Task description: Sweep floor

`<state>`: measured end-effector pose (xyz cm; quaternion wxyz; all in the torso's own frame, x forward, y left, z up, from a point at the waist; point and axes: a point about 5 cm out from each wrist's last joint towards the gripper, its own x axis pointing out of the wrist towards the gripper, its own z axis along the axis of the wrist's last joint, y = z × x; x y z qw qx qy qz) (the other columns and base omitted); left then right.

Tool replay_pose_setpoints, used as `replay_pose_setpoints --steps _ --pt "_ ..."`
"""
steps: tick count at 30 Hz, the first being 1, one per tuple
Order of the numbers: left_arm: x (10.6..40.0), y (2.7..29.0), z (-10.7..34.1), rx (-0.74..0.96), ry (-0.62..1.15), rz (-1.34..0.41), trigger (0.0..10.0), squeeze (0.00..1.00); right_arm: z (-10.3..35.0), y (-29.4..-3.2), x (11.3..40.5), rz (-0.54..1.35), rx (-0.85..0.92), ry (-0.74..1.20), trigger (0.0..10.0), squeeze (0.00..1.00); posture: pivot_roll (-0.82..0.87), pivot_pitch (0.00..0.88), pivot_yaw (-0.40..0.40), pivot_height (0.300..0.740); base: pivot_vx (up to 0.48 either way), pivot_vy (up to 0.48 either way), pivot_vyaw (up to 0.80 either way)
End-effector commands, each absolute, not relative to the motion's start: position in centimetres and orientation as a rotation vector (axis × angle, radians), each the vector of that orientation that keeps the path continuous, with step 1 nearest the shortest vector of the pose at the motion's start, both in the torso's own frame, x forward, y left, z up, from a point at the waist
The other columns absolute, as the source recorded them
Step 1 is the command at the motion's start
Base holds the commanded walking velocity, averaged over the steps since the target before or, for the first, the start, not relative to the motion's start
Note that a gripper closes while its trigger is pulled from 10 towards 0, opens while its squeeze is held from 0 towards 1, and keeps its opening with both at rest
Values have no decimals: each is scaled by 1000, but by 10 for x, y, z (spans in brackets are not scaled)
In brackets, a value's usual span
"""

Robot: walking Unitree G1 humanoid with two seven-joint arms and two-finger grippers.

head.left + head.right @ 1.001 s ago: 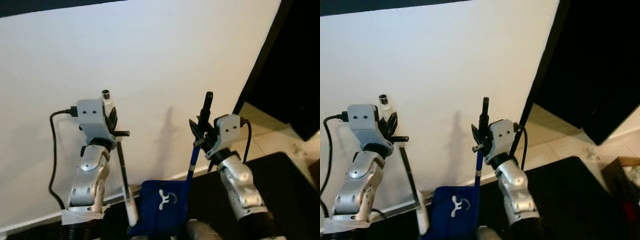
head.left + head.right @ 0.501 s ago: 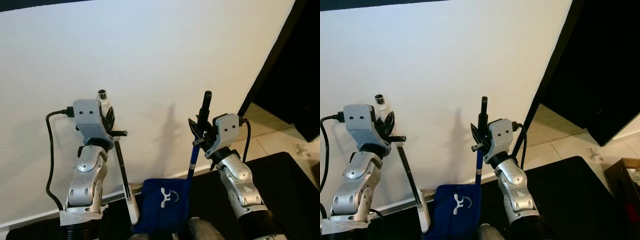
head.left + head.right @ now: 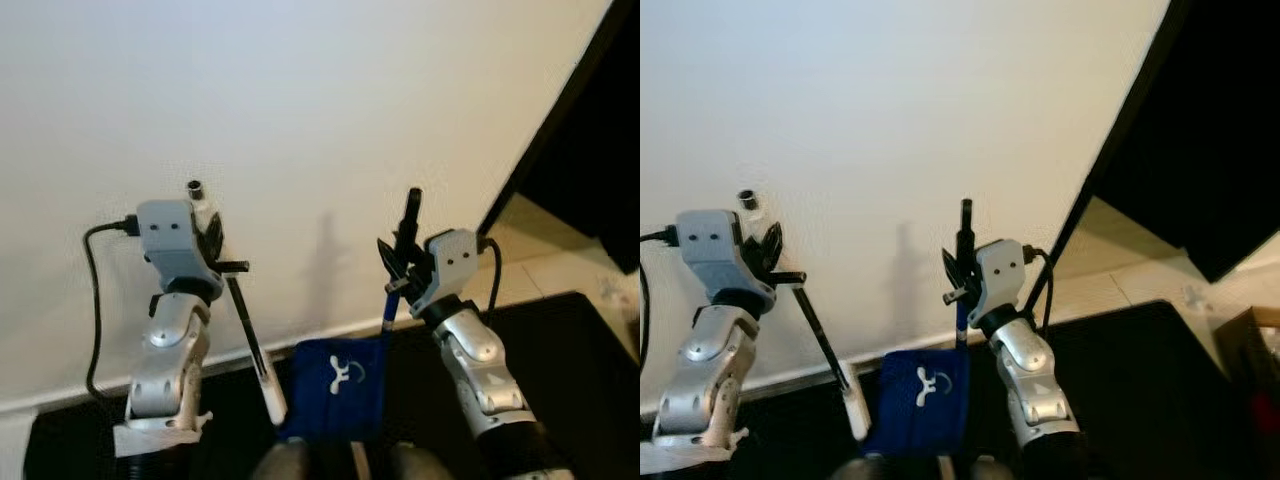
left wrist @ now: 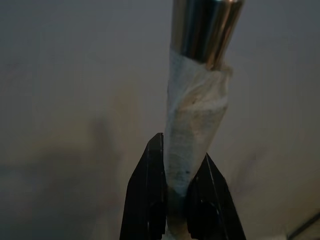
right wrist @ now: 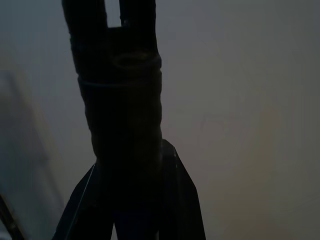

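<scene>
Wall (image 3: 300,120) straight ahead, behind both arms. Left claw (image 3: 212,238) raised on the left, closed on the top of a broom handle (image 3: 245,335) that slants down and rightward to the floor near the wall's foot. Right claw (image 3: 393,268) raised on the right, clamped around an upright dustpan handle (image 3: 408,215); the dustpan (image 3: 335,395) hangs below it, between the two arms, just right of the broom's lower end. Doorway (image 3: 1200,130) lies to the right of the wall (tiled floor (image 3: 540,250) at its foot).
</scene>
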<state>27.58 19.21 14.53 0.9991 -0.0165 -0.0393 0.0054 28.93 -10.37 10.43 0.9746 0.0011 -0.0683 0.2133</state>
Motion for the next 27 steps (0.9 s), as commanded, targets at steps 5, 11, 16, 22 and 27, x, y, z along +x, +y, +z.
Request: replay_pose_setpoints --steps 5,11,16,22,27 --pt "276 188 151 -50 -113 -5 10000 0 109 -104 289 429 13 -165 10000 0 19 49 24 740 -462 0 0" --pt "276 188 151 -47 -112 -5 10000 0 108 -103 290 427 15 -163 10000 0 19 49 26 740 0 0 0" --pt "276 188 150 -44 -111 -7 10000 0 108 -103 290 425 16 -162 10000 0 18 50 26 740 0 0 0" --pt "276 187 150 -43 -111 -8 10000 0 108 -104 290 423 16 -163 10000 0 18 49 28 740 0 0 0" --pt "276 187 151 -42 -112 -8 10000 0 108 -104 290 421 18 -162 10000 0 18 50 29 740 0 0 0"
